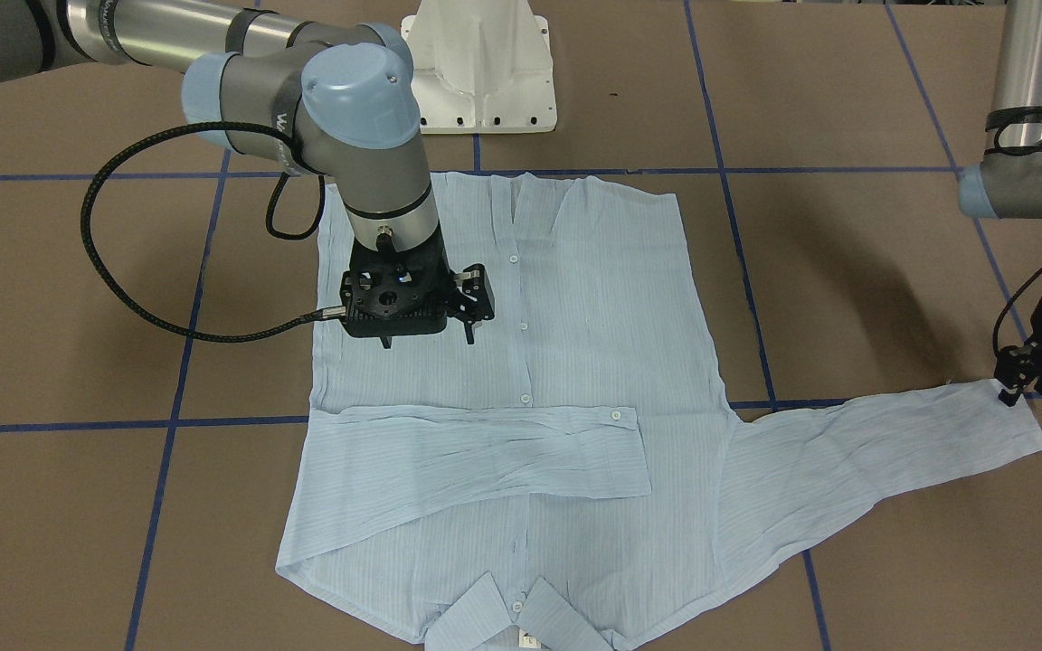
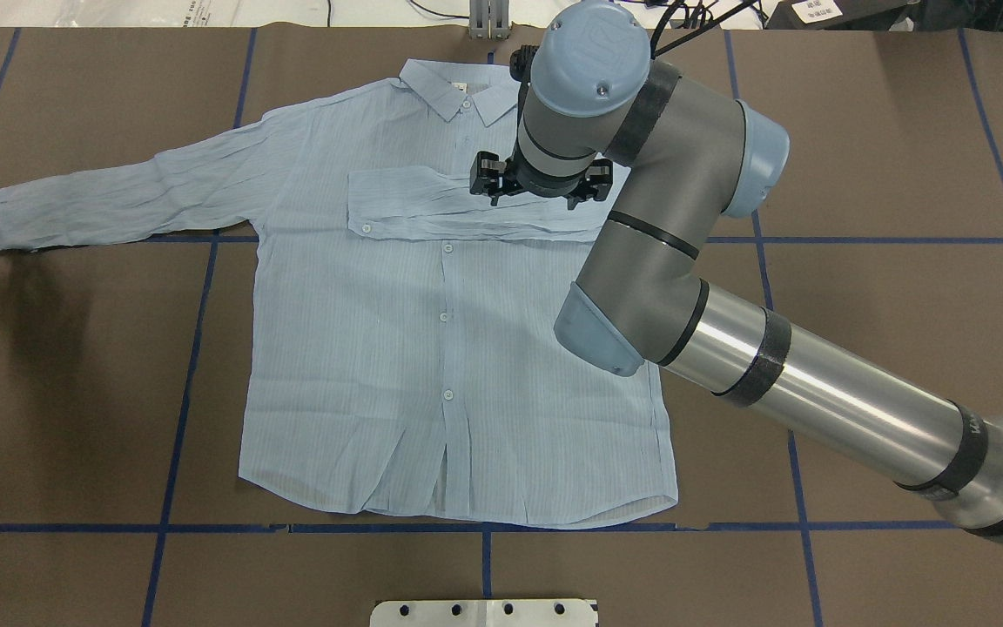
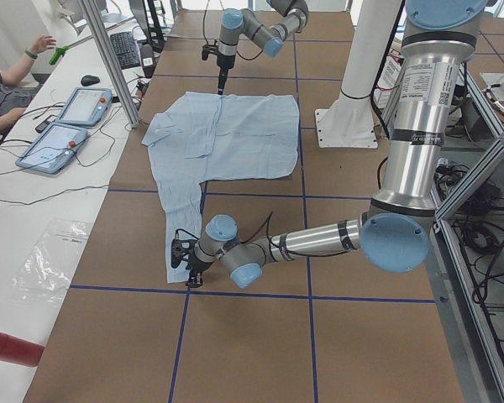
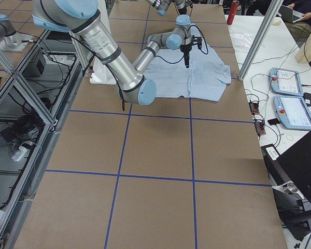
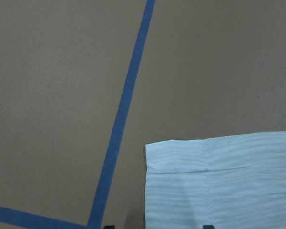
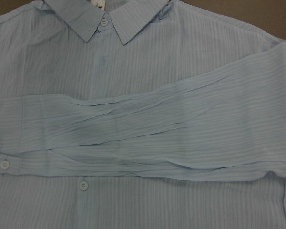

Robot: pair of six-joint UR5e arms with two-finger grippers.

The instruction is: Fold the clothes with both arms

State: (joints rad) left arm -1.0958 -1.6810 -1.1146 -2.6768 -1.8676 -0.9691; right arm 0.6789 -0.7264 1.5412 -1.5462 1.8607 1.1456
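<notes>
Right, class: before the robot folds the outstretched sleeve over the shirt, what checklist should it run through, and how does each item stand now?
1. shirt lying flat, buttons up: ok.
2. folded sleeve lying across the chest: ok.
3. outstretched sleeve laid out straight: ok.
4. left gripper at the cuff: ok.
5. Cuff gripped: not ok, the jaws stand apart in the wrist view.
6. right gripper out of the sleeve's path: probably not ok, it hangs open above the shirt.

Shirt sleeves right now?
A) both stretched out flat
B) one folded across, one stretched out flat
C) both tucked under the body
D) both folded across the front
B: the folded sleeve lies across the shirt front, while the other sleeve stretches out flat toward the left gripper.
</notes>
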